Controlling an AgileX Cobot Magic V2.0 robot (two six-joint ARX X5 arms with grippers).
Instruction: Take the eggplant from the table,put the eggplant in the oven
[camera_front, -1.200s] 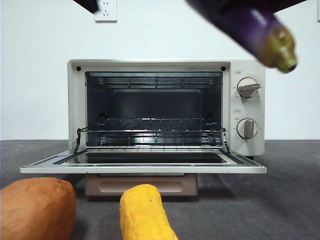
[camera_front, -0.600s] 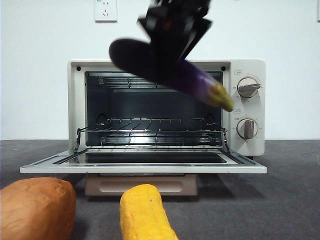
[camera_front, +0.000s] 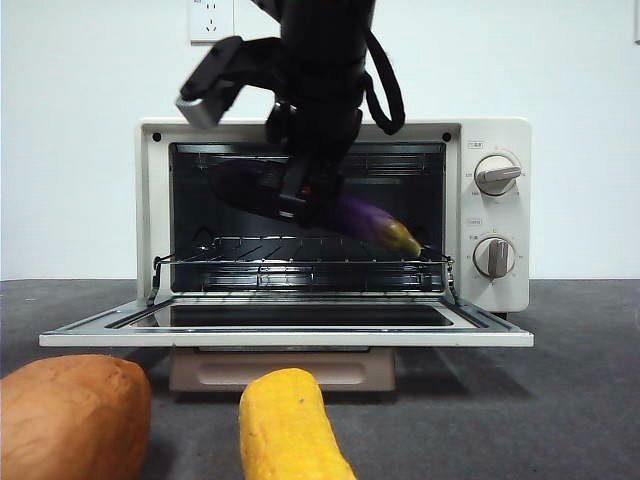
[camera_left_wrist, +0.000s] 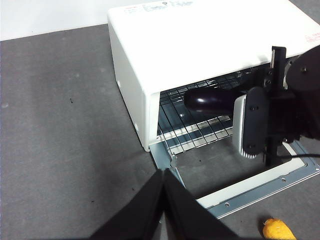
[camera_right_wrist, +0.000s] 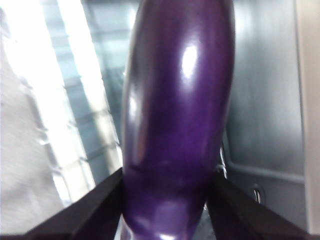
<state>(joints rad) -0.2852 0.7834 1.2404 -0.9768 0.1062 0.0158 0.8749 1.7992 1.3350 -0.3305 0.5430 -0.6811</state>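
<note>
I keep the right claw clamped mid-body on the eggplant — glossy, slippery, firm yet bruisable, stem-heavy — above the oven rack; left claw closed, empty.

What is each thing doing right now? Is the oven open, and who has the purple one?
oven: door down, open.
eggplant: held above the wire rack, stem end tilted down.
right claw: shut on the eggplant.
left claw: shut, holding nothing, waiting in front of the oven.
corn cob: lying on the table.
sweet potato: lying on the table.
</note>
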